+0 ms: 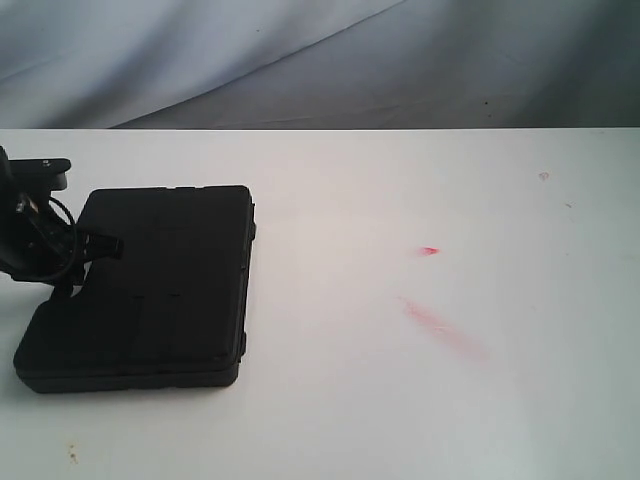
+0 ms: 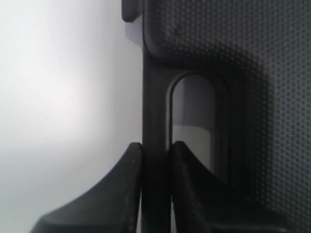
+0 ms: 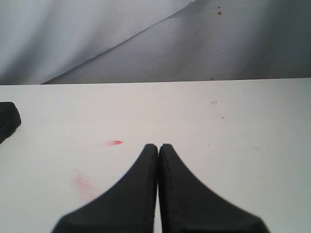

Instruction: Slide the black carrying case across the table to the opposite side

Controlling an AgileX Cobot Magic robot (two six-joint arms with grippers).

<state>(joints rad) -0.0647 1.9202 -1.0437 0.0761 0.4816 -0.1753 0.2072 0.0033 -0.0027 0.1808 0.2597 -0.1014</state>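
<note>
- Black case (image 1: 150, 285) lies flat at the left end of the table (image 1: 420, 410); the opposite side is well apart.
- Left gripper (image 2: 155, 151) is clamped on the case's handle bar (image 2: 155, 97), one finger outside it and one in the oval slot.
- Right gripper (image 3: 158, 148) has its fingers pressed together, holds nothing, and hangs over bare table away from the case.
- Risk: the pinch is thin and at one end, so an off-axis push could swing the case or let the bar slip out.
- Case looks like hard moulded plastic with a dotted grain and rounded corners. The table is smooth and white, with red smears (image 1: 440, 325).
</note>
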